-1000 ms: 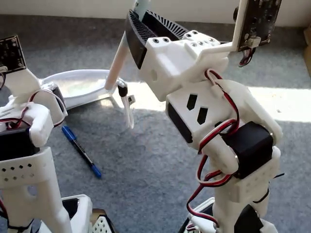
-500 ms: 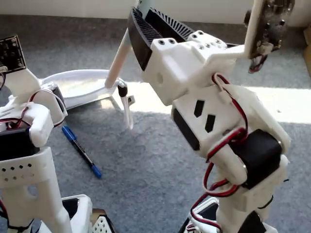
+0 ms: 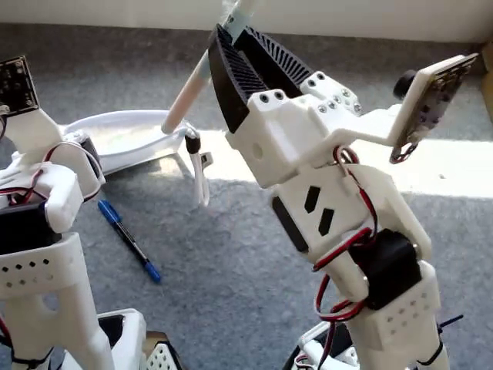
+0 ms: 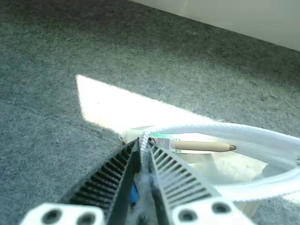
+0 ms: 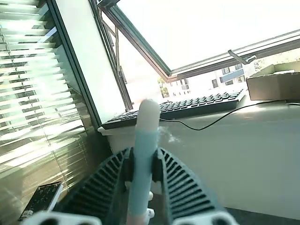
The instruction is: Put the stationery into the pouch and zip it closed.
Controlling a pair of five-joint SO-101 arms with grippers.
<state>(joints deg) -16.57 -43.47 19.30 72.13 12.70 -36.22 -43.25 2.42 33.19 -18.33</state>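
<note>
My right gripper [image 3: 231,35] [image 5: 143,152] is raised above the table, shut on a white and pale blue pen [image 3: 189,85] [image 5: 143,140]. The pen slants down, and its lower tip hangs over the mouth of the clear pouch [image 3: 127,139]. My left gripper [image 4: 144,140] is shut on the end of the pouch's white zip rim [image 4: 234,132]. A beige pencil-like stick [image 4: 201,146] lies inside the pouch. A blue pen [image 3: 129,240] lies on the grey carpet in front of the pouch.
My left arm [image 3: 38,200] stands at the left, beside the pouch. A short white stick with a black top [image 3: 198,166] hangs by the pouch's right end. A bright sunlit patch [image 3: 454,166] crosses the carpet behind the right arm.
My right wrist has tilted, swinging its camera board right and down. The gripper has kept its height and the held pen slants flatter, its lower tip still over the pouch. The left arm has kept still.
</note>
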